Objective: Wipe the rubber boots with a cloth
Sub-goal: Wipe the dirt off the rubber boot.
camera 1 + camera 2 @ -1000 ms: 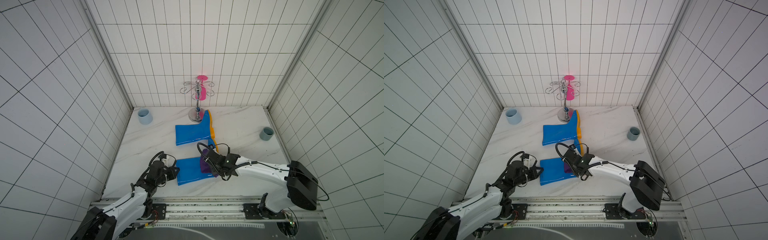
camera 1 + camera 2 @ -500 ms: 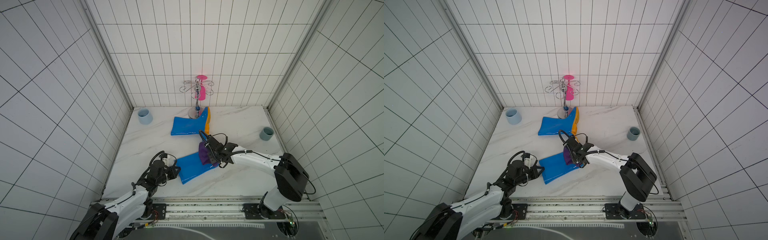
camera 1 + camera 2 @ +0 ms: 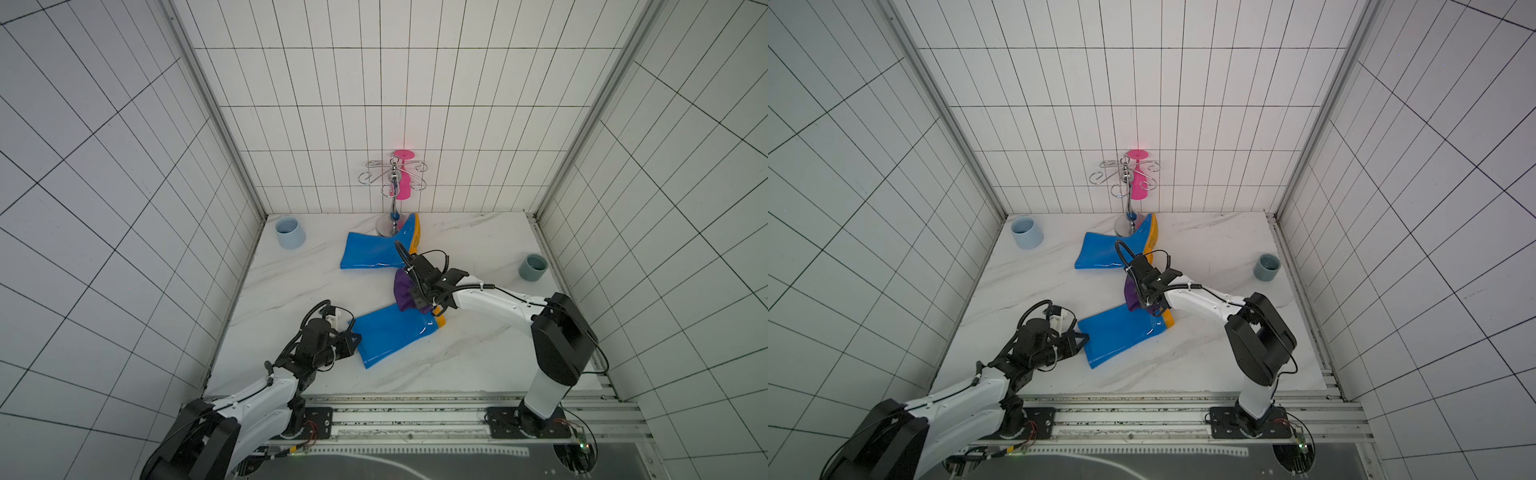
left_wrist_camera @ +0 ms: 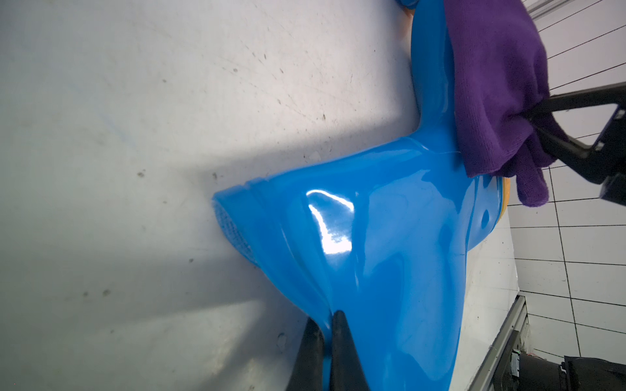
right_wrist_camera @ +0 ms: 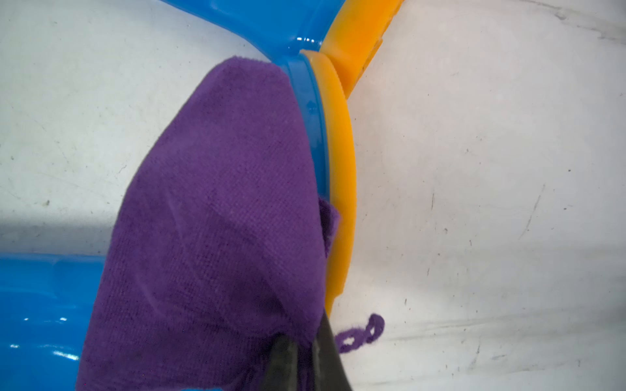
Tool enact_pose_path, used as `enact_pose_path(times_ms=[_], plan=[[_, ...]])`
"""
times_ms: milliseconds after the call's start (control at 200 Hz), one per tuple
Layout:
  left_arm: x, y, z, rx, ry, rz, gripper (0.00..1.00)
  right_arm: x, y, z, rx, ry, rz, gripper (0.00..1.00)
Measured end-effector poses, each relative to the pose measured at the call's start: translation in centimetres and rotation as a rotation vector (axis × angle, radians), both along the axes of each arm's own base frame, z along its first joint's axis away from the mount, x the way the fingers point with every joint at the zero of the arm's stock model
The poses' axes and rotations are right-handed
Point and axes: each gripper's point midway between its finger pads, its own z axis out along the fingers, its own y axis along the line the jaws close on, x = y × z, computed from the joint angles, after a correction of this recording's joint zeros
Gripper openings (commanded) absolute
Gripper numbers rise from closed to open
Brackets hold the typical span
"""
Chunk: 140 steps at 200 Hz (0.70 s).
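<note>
Two glossy blue rubber boots with orange soles lie on the marble top. The near boot has its shaft rim pinched in my shut left gripper. A purple cloth is draped over that boot's foot, and my right gripper is shut on it. The far boot lies just behind, its heel close to the near boot's toe.
A chrome rack holding a pink glass stands at the back wall, its base touching the far boot. A light-blue cup sits at the back left and a grey-blue cup at the right wall. Tiled walls close three sides.
The right gripper has carried the cloth toward the back along the near boot's foot. The near boot has swung round, and the far boot has been pushed back against the rack base.
</note>
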Motion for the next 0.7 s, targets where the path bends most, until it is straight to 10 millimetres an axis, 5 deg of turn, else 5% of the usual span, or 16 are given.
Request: enact_pose_path(times_ms=[370,700], plan=[[0.1,0.1,0.0,0.004,-0.001,0.006,0.0,5.5,1.9,1.0,-0.006,-0.059,0.008,0.0],[0.5,0.5,0.3,0.019,0.019,0.026,0.0,4.3,0.3,1.2,0.015,-0.069,-0.008,0.0]])
